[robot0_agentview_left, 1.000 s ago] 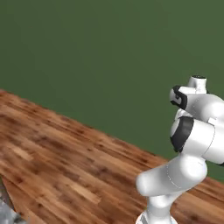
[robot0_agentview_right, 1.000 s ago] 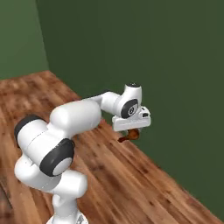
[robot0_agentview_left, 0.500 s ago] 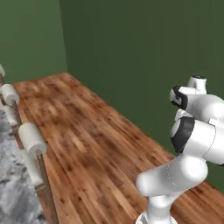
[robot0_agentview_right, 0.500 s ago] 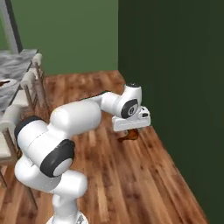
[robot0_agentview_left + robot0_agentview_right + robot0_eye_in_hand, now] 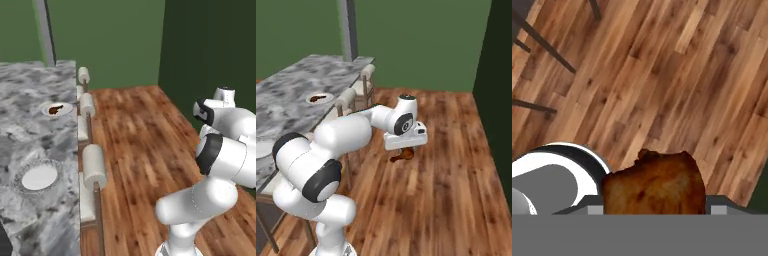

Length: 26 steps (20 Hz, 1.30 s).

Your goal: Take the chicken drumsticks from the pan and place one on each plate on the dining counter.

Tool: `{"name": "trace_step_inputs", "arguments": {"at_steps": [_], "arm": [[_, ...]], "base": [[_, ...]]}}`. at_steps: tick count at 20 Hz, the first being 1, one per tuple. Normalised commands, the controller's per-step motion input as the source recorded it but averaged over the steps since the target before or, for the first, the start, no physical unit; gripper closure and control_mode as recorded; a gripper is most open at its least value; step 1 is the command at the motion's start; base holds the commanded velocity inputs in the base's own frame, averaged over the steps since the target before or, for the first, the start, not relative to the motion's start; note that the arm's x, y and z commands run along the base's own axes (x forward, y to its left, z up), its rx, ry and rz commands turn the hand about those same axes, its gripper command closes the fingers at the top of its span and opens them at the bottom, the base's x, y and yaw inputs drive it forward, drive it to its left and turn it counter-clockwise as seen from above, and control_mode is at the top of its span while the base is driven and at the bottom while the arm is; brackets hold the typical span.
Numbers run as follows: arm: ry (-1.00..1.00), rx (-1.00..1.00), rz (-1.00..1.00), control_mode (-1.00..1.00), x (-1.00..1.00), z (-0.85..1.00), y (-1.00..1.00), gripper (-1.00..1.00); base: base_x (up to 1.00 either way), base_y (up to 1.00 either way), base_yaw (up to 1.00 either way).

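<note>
And there were the jaws (image 5: 403,154), closed partway around 1 chicken drumstick (image 5: 402,155), the browned meat poking out beneath the white hand over the wooden floor (image 5: 446,200). From the hand view, that drumstick (image 5: 654,182) sat big and orange-brown at 6 o'clock, floor planks (image 5: 677,75) running behind it and thin dark chair legs (image 5: 542,42) crossing at 10 o'clock. The finger tips themselves showed on either side of the meat.

Out from the hand, the white arm (image 5: 351,132) stretched back toward 8 o'clock in the right base view, well off the worktop (image 5: 291,92). In the left base view the arm (image 5: 220,155) bulked up at 4 o'clock.

Over on the marbled worktop (image 5: 30,135), 2 plates were out. The far plate (image 5: 56,108) at 10 o'clock carried the other drumstick (image 5: 56,108) already lying on it. The near plate (image 5: 38,177) at 8 o'clock showed bare white. The right base view gave the far plate (image 5: 319,98) at 10 o'clock with a dark brown piece on it, and a sliver of the near plate (image 5: 262,148) at the left edge.

Chairs with pale rolled backs (image 5: 93,166) lined the worktop's floor side, and a grey pillar (image 5: 348,30) rose at its far end.
</note>
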Motion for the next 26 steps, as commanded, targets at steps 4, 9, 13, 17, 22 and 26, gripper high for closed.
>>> {"name": "trace_step_inputs", "arguments": {"at_steps": [4,9,13,17,22,26], "arm": [[0.00,0.00,0.00,1.00,0.00,0.00,0.00,1.00],[0.00,0.00,0.00,1.00,0.00,0.00,0.00,1.00],[0.00,0.00,0.00,1.00,0.00,0.00,0.00,1.00],[0.00,0.00,0.00,1.00,0.00,0.00,0.00,1.00],[0.00,0.00,0.00,1.00,0.00,0.00,0.00,1.00],[0.00,0.00,0.00,1.00,0.00,0.00,0.00,1.00]], "base": [[0.88,0.00,0.65],[0.78,-0.05,0.74],[0.54,-0.08,0.89],[0.35,-0.08,0.99],[0.47,-0.09,0.93],[0.55,-0.13,0.84]]}}
